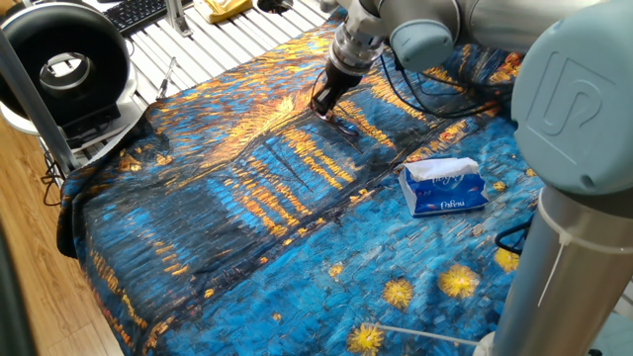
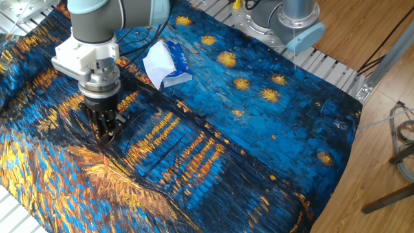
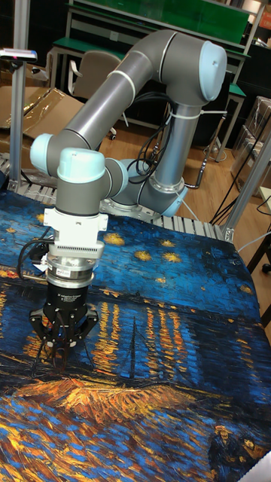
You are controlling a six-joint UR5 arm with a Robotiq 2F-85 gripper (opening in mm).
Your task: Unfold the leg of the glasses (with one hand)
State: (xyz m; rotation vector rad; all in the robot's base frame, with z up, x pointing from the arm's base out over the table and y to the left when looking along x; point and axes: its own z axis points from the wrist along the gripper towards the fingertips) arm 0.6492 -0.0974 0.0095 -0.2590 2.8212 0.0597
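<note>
I have the gripper [image 3: 64, 348] down at the painted cloth [image 1: 247, 198], on the far side of the blue tissue pack [image 1: 444, 187] and well apart from it as one fixed view shows things. The glasses [image 1: 341, 124] lie on the cloth right at the fingertips, a small dark wire shape that I can barely separate from the busy pattern. In the other fixed view a thin reddish wire [image 2: 116, 128] shows just beside the fingers [image 2: 103, 123], which I take to be part of the frame or the leg, though I cannot tell which.

In the tall fixed view the fingers come close together at the tips with only a narrow gap left. Whether anything is pinched between them I cannot tell; the wire is too fine to see there.

My reading of progress: the approach is done and the tool is in contact range of the glasses. I see no leg clearly swung out from the frame, so I judge the unfolding itself as not yet complete, with the swing of the leg and the release both to come.
</note>
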